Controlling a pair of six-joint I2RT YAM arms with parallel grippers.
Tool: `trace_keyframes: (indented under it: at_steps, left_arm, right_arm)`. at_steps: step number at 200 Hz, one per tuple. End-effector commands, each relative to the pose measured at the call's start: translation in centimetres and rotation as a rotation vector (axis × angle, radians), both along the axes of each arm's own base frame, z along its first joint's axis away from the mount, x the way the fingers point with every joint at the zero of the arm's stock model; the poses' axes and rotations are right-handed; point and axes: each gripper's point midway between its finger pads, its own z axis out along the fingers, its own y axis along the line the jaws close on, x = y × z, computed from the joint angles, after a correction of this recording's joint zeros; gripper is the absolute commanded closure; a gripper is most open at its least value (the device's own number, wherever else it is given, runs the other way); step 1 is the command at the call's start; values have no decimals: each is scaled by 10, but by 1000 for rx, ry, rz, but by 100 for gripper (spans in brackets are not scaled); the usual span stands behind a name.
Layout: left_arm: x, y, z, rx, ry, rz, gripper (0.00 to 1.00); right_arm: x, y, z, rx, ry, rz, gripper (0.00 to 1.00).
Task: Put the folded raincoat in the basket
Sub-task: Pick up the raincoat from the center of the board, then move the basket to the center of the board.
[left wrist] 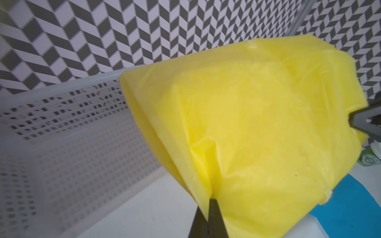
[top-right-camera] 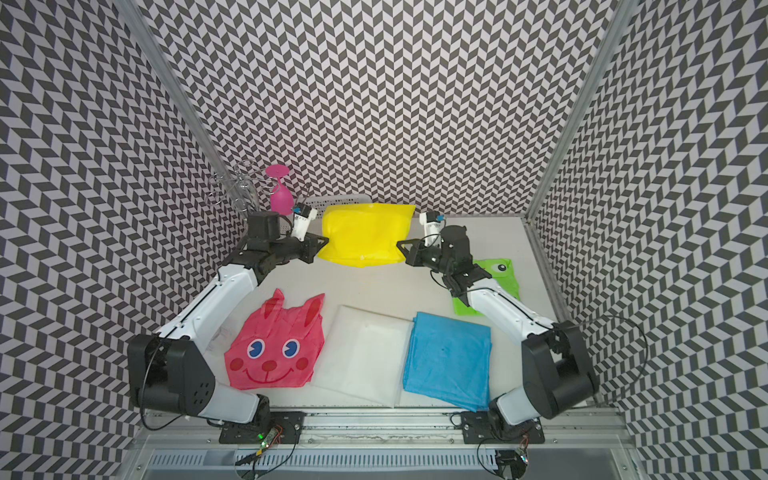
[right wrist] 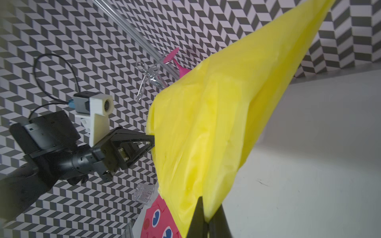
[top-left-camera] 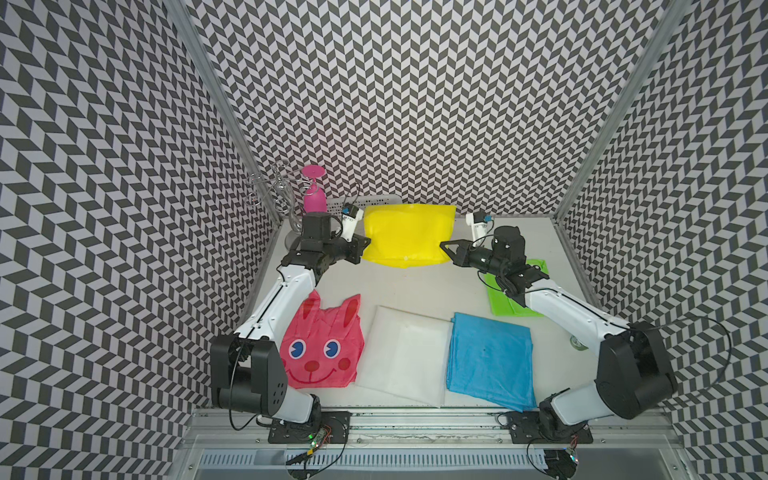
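Note:
A folded yellow raincoat [top-left-camera: 407, 232] [top-right-camera: 365, 232] hangs stretched in the air between my two grippers. My left gripper [top-left-camera: 368, 242] [left wrist: 210, 201] is shut on its left edge. My right gripper [top-left-camera: 442, 244] [right wrist: 206, 218] is shut on its right edge. The white perforated basket [top-left-camera: 376, 200] [top-right-camera: 345, 200] stands at the back wall, mostly hidden behind the raincoat in both top views. In the left wrist view the basket [left wrist: 61, 144] lies open just beyond and below the raincoat [left wrist: 257, 123].
On the table's near half lie a pink rabbit raincoat [top-left-camera: 320, 345], a white one [top-left-camera: 405, 357] and a blue one [top-left-camera: 490, 359]. A green one [top-left-camera: 515, 299] lies under my right arm. A wire rack [top-left-camera: 270, 191] with a pink glass [top-left-camera: 312, 195] stands at the back left.

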Motion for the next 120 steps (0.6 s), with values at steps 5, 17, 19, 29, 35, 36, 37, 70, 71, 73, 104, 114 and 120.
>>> trace_keyframes:
  at_steps: [5, 17, 19, 29, 35, 36, 37, 70, 71, 73, 104, 114, 120]
  left_arm:
    - [15, 30, 16, 22, -45, 91, 100]
    - [23, 40, 14, 33, -50, 116, 100]
    - [25, 42, 13, 35, -53, 120, 100]
    - [33, 49, 11, 49, -66, 143, 100]
    - [40, 55, 9, 60, -69, 165, 100]
    - [41, 55, 8, 62, -67, 167, 100]
    - [41, 56, 7, 63, -67, 170, 100]
    - [73, 76, -18, 141, -53, 239, 100]
    - [74, 77, -19, 146, -53, 242, 100]
    - [76, 78, -22, 153, -52, 244, 100]
    - [102, 90, -46, 218, -62, 289, 100]
    - [108, 92, -54, 230, -55, 295, 100]
    - [111, 93, -60, 236, -46, 299, 100]
  right_arm:
    - [26, 37, 14, 43, -78, 35, 100]
    - [42, 51, 18, 74, -81, 44, 100]
    - [44, 53, 18, 78, -80, 46, 100]
    - [56, 65, 18, 91, -88, 53, 100]
    - [63, 70, 16, 90, -87, 49, 100]
    - [65, 70, 15, 90, -87, 47, 100]
    - [66, 71, 14, 89, -86, 46, 100]
    - [109, 102, -23, 58, -52, 29, 100]
    - [110, 103, -23, 57, -52, 29, 100]
    - [112, 106, -25, 55, -50, 30, 100]
    - [140, 131, -53, 52, -37, 26, 100]
    - [146, 135, -62, 47, -36, 15, 100]
    - [149, 138, -68, 46, -32, 8, 100]
